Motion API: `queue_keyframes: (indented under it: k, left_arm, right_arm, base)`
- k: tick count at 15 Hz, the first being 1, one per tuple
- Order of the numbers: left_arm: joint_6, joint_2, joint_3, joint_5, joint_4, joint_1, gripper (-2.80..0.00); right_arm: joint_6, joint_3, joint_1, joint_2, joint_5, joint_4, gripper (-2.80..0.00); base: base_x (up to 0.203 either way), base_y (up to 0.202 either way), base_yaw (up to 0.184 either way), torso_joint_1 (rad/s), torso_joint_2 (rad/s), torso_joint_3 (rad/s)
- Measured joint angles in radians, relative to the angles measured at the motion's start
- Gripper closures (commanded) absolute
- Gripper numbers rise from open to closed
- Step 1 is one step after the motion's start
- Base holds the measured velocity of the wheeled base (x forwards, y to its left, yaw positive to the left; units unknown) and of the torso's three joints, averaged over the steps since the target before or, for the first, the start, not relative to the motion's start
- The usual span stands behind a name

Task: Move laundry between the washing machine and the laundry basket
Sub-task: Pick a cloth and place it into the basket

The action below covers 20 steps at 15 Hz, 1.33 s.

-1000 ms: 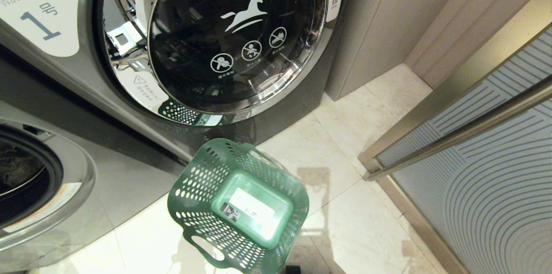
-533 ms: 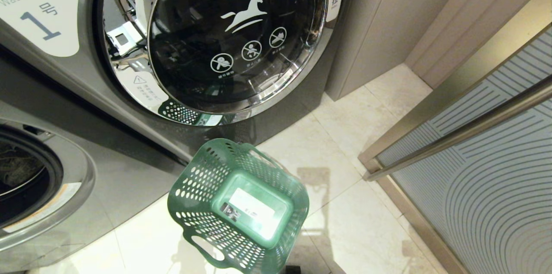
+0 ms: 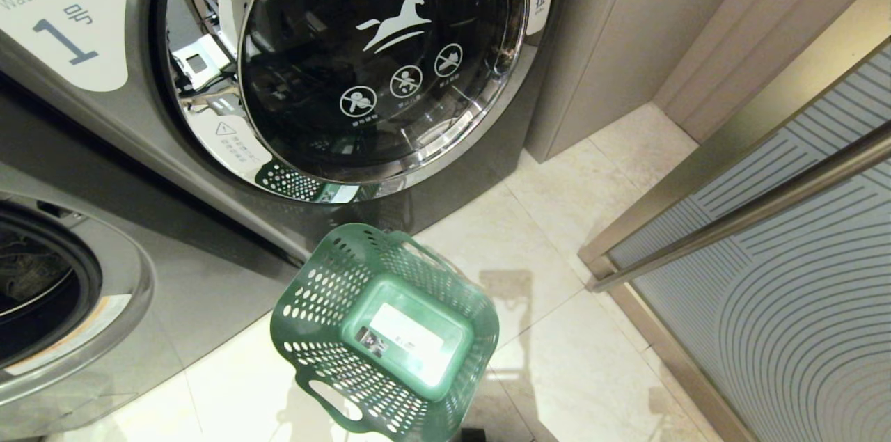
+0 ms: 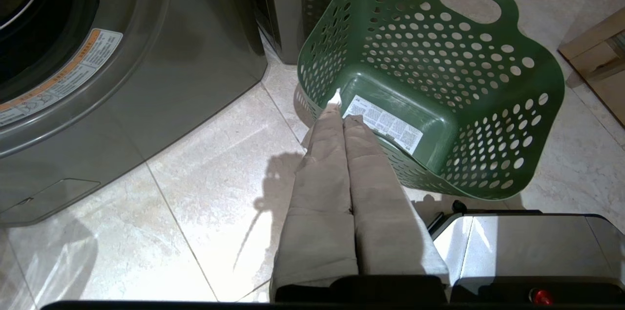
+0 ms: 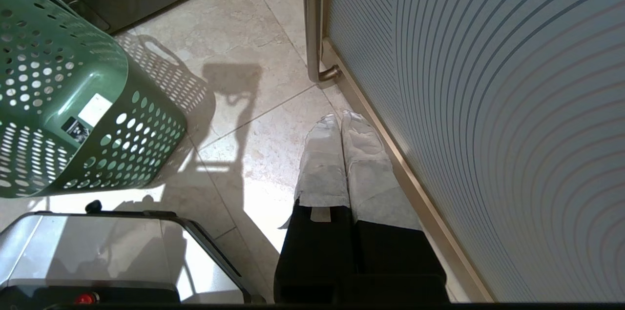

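Green laundry basket point(image 3: 385, 330) standing on the pale tiled floor point(image 3: 557, 219) at lower centre of the head view, nothing in it but a white label on its bottom. Far rim just short of the grey front of the washing machine point(image 3: 445, 191), whose round glass door point(image 3: 379, 59) fills the upper centre, shut, with a white horse mark on it. Second machine point(image 3: 62, 296) at the lower left edge, its dark round opening partly cut off by the frame. Open tile to the right of the basket, running up to a beige cabinet panel point(image 3: 605, 31) at upper right and a metal-framed striped glass door point(image 3: 800, 275) along the right edge.

In the left wrist view, left gripper point(image 4: 342, 105) with cloth-covered fingers pressed together, clenched on nothing, tips just over the near rim of the basket point(image 4: 429, 80) at centre frame; bare floor to the left of it, the machine's corner at upper left.

In the right wrist view, right gripper point(image 5: 340, 122) also clenched and empty, fingers side by side, hanging close beside the bottom rail of the glass door point(image 5: 488, 105) at right; basket point(image 5: 73, 105) well apart at the left edge, open tile between.
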<state>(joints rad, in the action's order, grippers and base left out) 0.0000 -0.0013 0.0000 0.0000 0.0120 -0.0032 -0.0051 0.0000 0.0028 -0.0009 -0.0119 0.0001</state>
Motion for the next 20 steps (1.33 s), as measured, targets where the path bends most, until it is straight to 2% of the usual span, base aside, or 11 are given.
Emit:
queue_keyframes:
  k: [14, 20]
  left_arm:
    - [0.000, 0.000, 0.000, 0.000, 0.000, 0.000, 0.00]
    - [0.000, 0.000, 0.000, 0.000, 0.001, 0.000, 0.00]
  right_arm:
    - [-0.006, 0.000, 0.000, 0.000, -0.001, 0.000, 0.00]
    - [-0.008, 0.000, 0.000, 0.000, -0.001, 0.000, 0.00]
  base:
    - [0.000, 0.000, 0.000, 0.000, 0.00, 0.000]
    - [0.000, -0.005, 0.150, 0.001, 0.00, 0.004]
